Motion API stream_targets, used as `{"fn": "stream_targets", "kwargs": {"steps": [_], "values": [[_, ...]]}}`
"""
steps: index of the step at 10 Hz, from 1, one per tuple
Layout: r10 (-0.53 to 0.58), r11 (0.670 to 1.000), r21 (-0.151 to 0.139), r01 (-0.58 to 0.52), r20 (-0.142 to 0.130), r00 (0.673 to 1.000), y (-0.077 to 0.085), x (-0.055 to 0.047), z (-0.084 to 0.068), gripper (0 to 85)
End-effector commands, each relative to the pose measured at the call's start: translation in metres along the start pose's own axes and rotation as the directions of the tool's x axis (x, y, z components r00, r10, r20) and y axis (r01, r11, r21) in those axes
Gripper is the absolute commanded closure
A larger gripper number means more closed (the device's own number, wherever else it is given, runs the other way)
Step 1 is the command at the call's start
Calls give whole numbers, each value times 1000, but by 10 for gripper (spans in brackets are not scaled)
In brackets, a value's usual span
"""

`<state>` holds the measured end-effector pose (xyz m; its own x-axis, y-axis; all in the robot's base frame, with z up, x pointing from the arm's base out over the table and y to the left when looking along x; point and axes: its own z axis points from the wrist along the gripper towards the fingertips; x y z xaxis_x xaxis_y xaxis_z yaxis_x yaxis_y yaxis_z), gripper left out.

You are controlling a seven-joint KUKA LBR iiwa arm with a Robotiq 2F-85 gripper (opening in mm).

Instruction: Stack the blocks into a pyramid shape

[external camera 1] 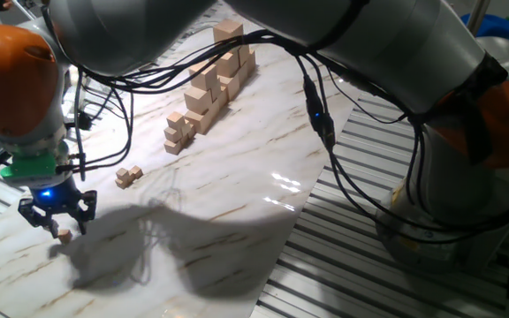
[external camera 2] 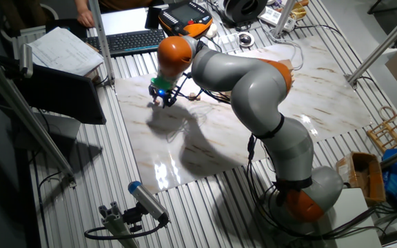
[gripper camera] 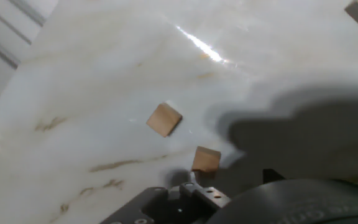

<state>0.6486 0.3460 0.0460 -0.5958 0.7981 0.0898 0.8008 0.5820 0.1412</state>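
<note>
Arm: reaches across the marble table to the edge nearest the keyboard, putting the hand over the loose blocks there.
Table: white veined slab; it carries everything below.
Big stack: larger pale cubes in a stepped row toward the far edge, well apart from the hand; judged not part of the present task.
Gripper: hangs low over the table near the keyboard-side edge, fingers pointing down and standing apart, nothing between them. Judged to be positioned for a pick, not yet closed.
Block under hand: one tiny tan cube on the slab just below the fingertips; contact cannot be told. In the hand view a cube lies just ahead of the finger base, which suits a descent onto it.
Second block: lies flat, turned at an angle, near the first but not touching.
Cluster: at least three tiny cubes touching each other, between hand and big stack; possibly the pyramid's start.
Progress: early; no pyramid is built.
</note>
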Motion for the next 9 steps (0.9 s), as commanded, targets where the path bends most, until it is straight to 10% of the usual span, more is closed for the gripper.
{"fn": "stream_targets", "kwargs": {"steps": [1,9], "values": [[51,999,-8,-51,6,999,0,0,0,340],[150,988,-51,-148,37,988,7,-4,12,340]]}}
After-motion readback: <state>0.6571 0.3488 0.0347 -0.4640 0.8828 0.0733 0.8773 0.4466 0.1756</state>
